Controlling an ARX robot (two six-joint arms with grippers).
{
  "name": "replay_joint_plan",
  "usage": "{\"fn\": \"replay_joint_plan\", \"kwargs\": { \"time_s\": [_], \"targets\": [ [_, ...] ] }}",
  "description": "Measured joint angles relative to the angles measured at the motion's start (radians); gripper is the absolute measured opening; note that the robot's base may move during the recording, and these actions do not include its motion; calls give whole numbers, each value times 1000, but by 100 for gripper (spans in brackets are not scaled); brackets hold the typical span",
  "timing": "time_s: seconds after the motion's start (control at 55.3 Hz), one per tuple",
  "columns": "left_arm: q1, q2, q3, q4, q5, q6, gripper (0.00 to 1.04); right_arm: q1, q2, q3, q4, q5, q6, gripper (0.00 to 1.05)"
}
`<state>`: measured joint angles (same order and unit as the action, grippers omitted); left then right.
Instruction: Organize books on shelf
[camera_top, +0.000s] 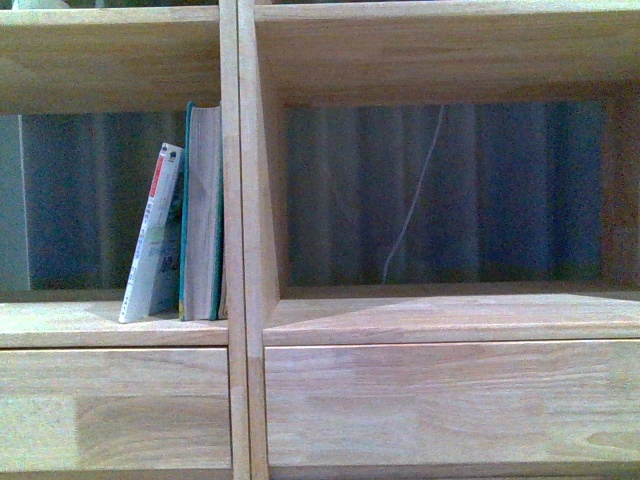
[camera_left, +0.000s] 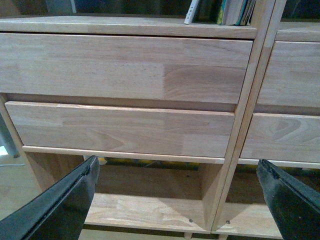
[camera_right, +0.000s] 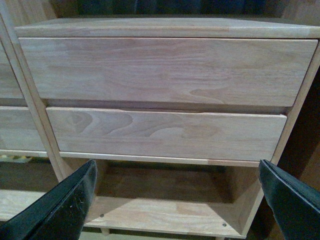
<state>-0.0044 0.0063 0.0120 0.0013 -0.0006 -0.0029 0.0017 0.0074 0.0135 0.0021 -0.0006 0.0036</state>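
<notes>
In the front view the light-wood shelf (camera_top: 240, 250) fills the frame. In its left compartment the thin white-and-pale-blue paperback (camera_top: 152, 235) leans right against the taller teal book (camera_top: 203, 215), which stands upright against the centre divider. The right compartment holds no books. Neither arm shows in the front view. My left gripper (camera_left: 177, 200) is open and empty, low in front of the left column's drawer fronts (camera_left: 125, 67); the books' bottoms (camera_left: 220, 11) show at the edge of that view. My right gripper (camera_right: 177, 200) is open and empty in front of the right column's drawers (camera_right: 165, 70).
Below the drawers each column has an open bottom compartment (camera_left: 150, 205) (camera_right: 165, 207). A blue-grey curtain with a thin white cord (camera_top: 415, 190) shows behind the open-backed shelf. Something yellow (camera_left: 150, 162) lies behind the left bottom compartment.
</notes>
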Motion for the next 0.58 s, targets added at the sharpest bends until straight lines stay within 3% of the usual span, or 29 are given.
{"fn": "replay_joint_plan", "kwargs": {
  "time_s": [0.579],
  "targets": [
    [0,0,0,0,0,0,97,0,0,0,0,0,0,98]
  ]
}}
